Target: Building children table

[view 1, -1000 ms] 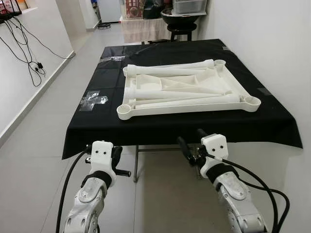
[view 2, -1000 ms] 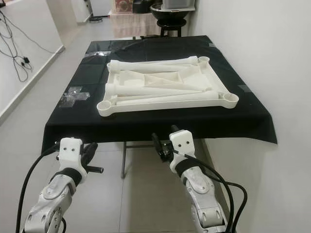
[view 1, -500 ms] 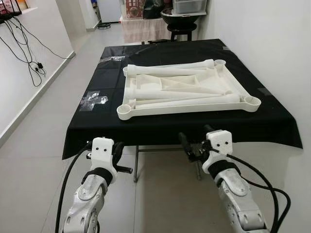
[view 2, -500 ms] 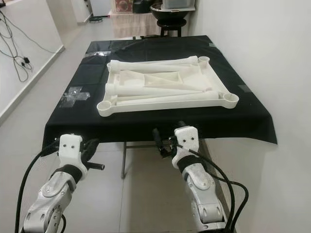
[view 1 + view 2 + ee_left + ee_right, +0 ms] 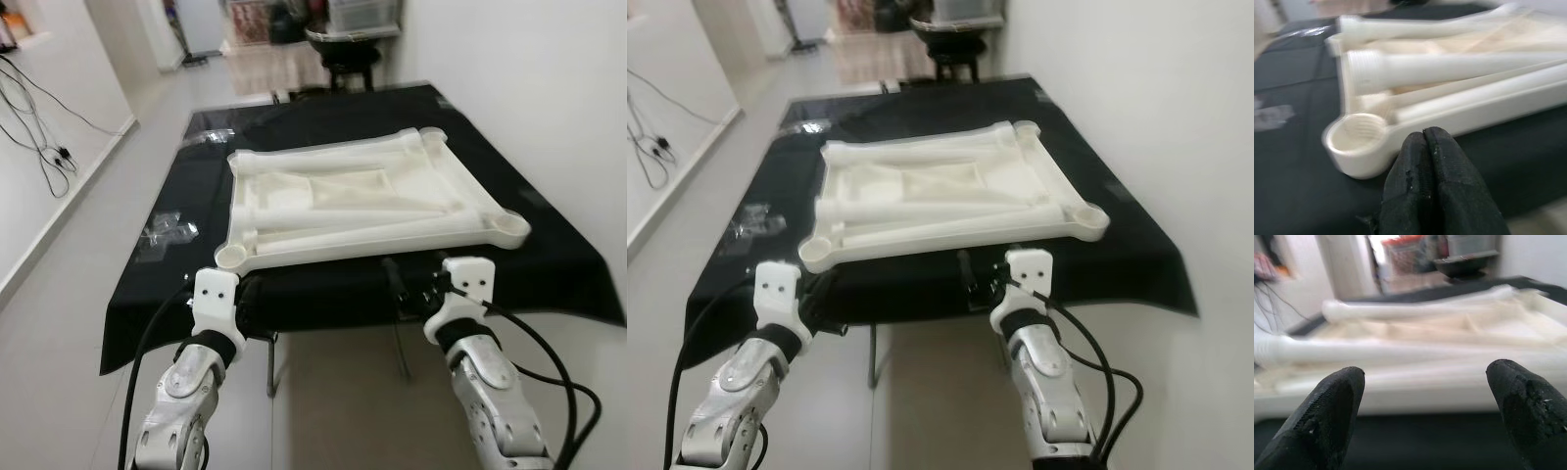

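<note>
White plastic upturned tabletop (image 5: 392,162) with loose legs (image 5: 392,227) lies on black-clothed table (image 5: 558,255), dead 12 o'clock | legs run 9-to-3 | right gripper (image 5: 1425,406) splayed wide, nearer | left gripper (image 5: 1425,161) pinched closed, empty, by corner socket (image 5: 1359,134)

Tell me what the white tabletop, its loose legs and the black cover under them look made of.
Tabletop: likely moulded plastic, matte off-white, with a threaded corner socket.
Legs: same plastic look, with ridged screw threads at one end.
Cover: probably thin, slightly shiny fabric or sheet; it drapes over the edge.
</note>
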Robot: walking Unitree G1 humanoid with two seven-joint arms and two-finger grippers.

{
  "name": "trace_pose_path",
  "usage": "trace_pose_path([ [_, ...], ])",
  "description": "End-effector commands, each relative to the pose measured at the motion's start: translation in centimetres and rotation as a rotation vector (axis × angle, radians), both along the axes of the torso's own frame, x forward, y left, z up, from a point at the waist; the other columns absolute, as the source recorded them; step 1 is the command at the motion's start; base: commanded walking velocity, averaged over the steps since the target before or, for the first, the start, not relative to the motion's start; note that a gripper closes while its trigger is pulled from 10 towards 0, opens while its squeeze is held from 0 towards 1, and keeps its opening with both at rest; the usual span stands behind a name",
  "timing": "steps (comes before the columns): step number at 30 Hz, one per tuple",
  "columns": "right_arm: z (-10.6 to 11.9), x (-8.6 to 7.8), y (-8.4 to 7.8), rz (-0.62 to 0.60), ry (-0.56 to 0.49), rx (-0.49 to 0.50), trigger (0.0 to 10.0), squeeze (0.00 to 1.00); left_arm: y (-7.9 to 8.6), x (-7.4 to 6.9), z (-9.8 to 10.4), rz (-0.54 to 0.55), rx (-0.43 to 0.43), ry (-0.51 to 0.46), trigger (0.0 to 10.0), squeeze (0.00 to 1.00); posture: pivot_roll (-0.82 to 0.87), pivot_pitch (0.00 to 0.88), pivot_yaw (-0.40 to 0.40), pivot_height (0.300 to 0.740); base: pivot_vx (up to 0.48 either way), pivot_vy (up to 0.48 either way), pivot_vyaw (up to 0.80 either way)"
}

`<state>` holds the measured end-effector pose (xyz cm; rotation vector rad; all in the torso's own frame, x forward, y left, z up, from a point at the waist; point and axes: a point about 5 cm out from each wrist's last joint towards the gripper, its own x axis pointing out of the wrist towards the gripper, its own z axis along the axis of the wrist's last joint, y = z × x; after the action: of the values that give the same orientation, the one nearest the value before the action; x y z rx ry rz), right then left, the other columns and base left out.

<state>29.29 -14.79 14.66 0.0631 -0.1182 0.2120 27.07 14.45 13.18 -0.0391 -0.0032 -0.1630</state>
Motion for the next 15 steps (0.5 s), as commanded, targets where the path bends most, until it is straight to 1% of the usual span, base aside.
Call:
trace_pose_path([
  [1,-0.2,-0.2,-1.0,-0.023,0.011,-0.009,10.0,0.00,-0.5,0.1,0.4,-0.022,-0.011,-0.011,10.0,0.00,-0.02,0.041,0.034,0.740,0.394,0.000,0.00],
  [5,0.4,0.0,-1.2,-0.018,-0.009,-0.020,10.0,0.00,-0.6,0.1,0.4,-0.026,-0.012,-0.013,10.0,0.00,-0.02,0.040,0.035,0.740,0.391,0.000,0.00],
  [6,1.0,0.3,-1.4,-0.013,-0.027,-0.027,10.0,0.00,-0.6,0.1,0.4,-0.027,-0.012,-0.013,10.0,0.00,-0.02,0.040,0.035,0.740,0.394,0.000,0.00],
  [12,2.3,1.0,-1.5,0.015,-0.058,-0.041,10.0,0.00,-0.8,0.2,0.6,-0.020,-0.022,-0.028,10.0,0.00,-0.02,0.034,0.029,0.740,0.356,0.000,0.00],
  [15,2.5,1.0,-1.4,0.029,-0.062,-0.047,10.0,0.00,-0.8,0.2,0.6,-0.015,-0.027,-0.022,10.0,0.00,-0.02,0.032,0.027,0.740,0.000,0.000,0.00],
])
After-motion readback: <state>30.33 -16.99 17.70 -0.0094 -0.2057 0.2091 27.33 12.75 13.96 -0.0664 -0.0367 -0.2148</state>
